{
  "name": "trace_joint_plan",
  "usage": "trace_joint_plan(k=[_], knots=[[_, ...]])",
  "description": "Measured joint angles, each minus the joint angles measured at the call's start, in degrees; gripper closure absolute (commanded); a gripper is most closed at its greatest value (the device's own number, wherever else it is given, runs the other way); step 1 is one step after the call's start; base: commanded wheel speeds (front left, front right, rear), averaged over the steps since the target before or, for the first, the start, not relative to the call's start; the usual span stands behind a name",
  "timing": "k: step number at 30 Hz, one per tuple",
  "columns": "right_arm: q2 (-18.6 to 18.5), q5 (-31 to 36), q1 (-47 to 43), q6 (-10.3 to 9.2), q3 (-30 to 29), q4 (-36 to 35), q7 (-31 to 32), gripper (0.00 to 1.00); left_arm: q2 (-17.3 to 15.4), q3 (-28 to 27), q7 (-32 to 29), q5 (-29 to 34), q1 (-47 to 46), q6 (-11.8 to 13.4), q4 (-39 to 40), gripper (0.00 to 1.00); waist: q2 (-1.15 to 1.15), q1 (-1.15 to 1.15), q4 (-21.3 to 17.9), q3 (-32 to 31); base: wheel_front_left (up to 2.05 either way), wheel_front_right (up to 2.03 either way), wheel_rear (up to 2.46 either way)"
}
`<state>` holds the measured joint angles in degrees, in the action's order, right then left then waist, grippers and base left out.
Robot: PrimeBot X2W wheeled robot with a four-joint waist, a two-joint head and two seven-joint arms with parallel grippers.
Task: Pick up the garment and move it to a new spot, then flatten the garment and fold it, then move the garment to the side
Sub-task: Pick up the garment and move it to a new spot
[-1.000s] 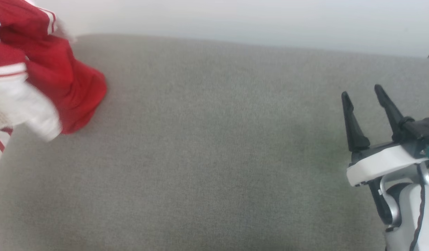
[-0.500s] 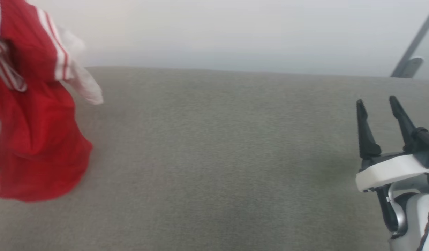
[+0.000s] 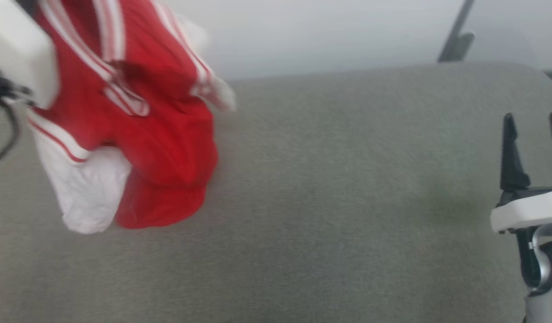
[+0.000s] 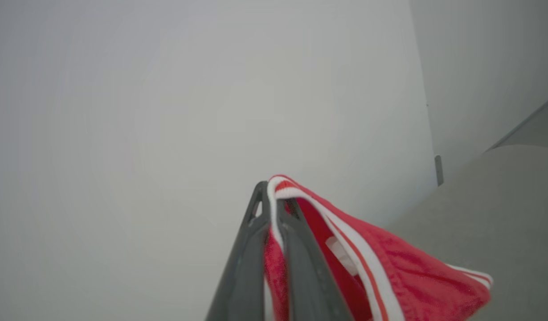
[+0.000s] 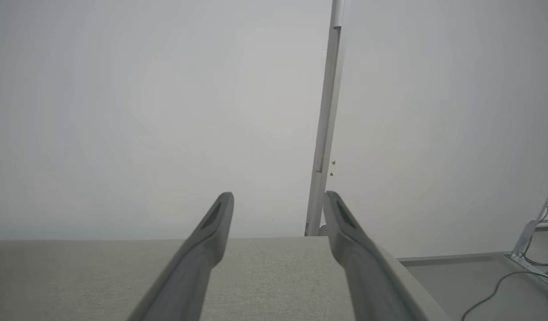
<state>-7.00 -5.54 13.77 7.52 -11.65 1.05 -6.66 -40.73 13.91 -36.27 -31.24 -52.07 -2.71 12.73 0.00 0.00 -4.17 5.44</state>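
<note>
Dangling by its trim point(image 4: 283, 187) from clenched left jaws, the garment point(image 3: 168, 148) hung ready for moving; right jaws gaped empty.

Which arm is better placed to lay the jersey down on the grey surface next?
Left. The left claw is shut on the garment, which hangs bunched over the grey surface. The right claw is open, empty, far to the side.

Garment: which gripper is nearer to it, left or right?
Left. The left gripper is shut on the striped trim of the garment, which hangs from it. The right gripper stands open across the grey surface, well apart from the garment.
</note>
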Motion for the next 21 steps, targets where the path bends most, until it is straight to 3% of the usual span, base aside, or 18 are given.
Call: trace_joint_plan(k=[9,21], knots=[[0.34,-1.54,0.93,-0.01,-0.86,3.68,-2.86,0.00,6.77,7.87,-3.21,-0.92,4.33,1.83,0.07,1.00,0.00,0.00,-4.60,5.74,0.00,0.00,0.00],[1.43,-2.40,3.27,0.00,0.82,8.76,-6.90,0.00,10.88,15.81,-5.24,-1.98,12.46,1.85,-9.45,1.00,0.00,0.00,-7.54,10.82,0.00,0.00,0.00]])
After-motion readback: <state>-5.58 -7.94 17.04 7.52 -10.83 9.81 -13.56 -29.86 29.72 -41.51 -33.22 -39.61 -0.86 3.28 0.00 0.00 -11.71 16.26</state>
